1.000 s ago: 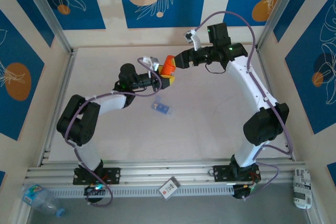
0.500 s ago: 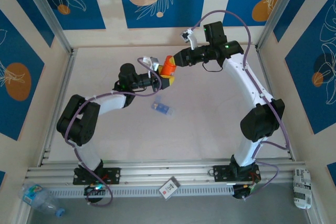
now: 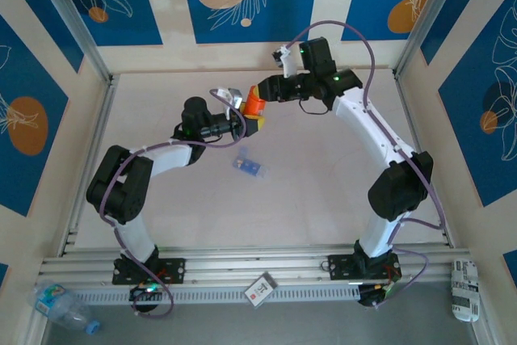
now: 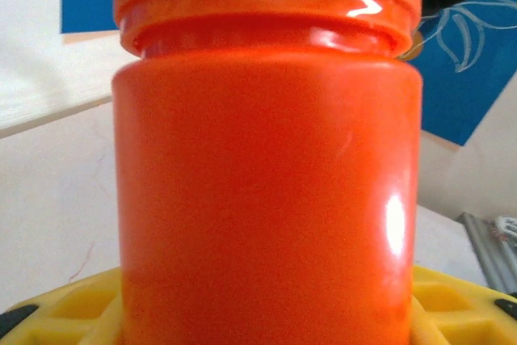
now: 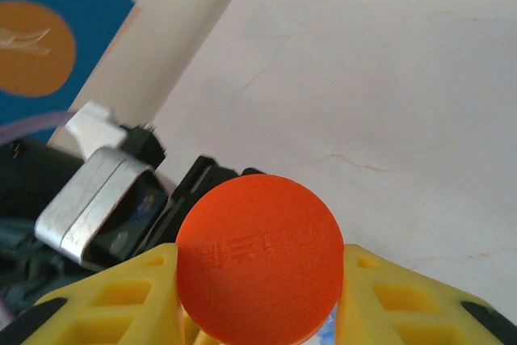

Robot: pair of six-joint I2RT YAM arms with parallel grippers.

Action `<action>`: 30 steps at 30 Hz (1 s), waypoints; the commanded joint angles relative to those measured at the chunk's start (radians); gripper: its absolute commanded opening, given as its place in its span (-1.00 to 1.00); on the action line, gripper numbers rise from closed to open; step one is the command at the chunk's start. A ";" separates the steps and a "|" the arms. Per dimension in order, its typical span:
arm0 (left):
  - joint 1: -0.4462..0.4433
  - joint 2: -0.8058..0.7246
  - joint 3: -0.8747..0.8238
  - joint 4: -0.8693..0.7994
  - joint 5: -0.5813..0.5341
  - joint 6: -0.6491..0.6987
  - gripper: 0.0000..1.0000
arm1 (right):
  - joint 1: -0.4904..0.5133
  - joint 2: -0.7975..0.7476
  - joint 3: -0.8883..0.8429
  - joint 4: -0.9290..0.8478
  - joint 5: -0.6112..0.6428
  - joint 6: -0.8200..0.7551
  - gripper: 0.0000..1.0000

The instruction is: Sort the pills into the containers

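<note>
While left jaws pinch the orange bottle [image 4: 266, 199] and right jaws its cap [image 5: 260, 258], the container [image 3: 248, 165] lies diagonally, near-left to far-right.

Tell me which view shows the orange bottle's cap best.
Right wrist: it looks straight down on the cap, its round top and embossed marks plain. Left wrist shows the orange bottle side-on, with the cap's lower edge at the top of the picture. Top external shows the bottle small and far off.

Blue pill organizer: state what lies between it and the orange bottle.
In the top view, the left gripper holding the orange bottle, then bare table to the pill organizer.
</note>
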 commanded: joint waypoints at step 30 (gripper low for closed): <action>-0.017 -0.084 0.032 -0.014 -0.009 0.122 -1.00 | -0.065 -0.106 0.044 -0.058 -0.001 0.189 0.63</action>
